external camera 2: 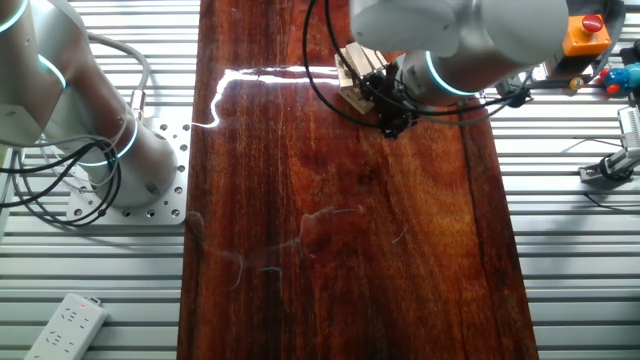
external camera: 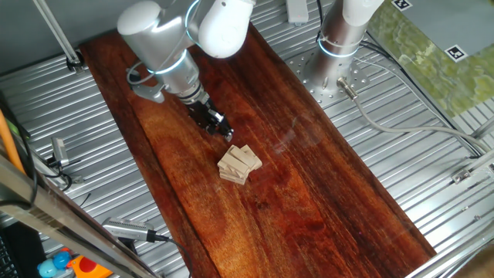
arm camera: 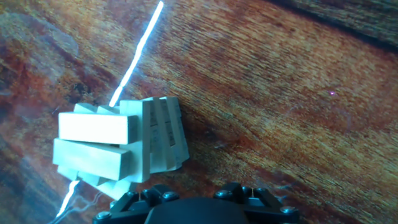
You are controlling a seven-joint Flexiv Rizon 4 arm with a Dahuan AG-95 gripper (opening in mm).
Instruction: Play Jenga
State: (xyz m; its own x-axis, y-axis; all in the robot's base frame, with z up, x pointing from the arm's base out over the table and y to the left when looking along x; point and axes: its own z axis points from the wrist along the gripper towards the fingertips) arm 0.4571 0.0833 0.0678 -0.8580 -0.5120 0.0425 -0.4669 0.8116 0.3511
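The Jenga [external camera: 239,164] stack sits on the dark wood board [external camera: 324,193], roughly at its middle across the width and toward the arm's end; it is low, only a few crossed layers, and already untidy. In the hand view several blocks jut out past their neighbours, and the top ones lie skewed rather than square. That looseness is the main hazard: a nudge from the side would likely slide a whole layer instead of one block, and a push on a jutting end could tip the upper blocks off. The gripper [external camera: 222,129] hangs just beside the stack, apart from it, angled down toward the board. Its fingers are spread about halfway, though in the fixed views they are only a small dark shape. If they come in wider than one block, they may catch two layers at once. A bright glare streak [arm camera: 138,51] runs across the board behind the stack and could blur block edges.
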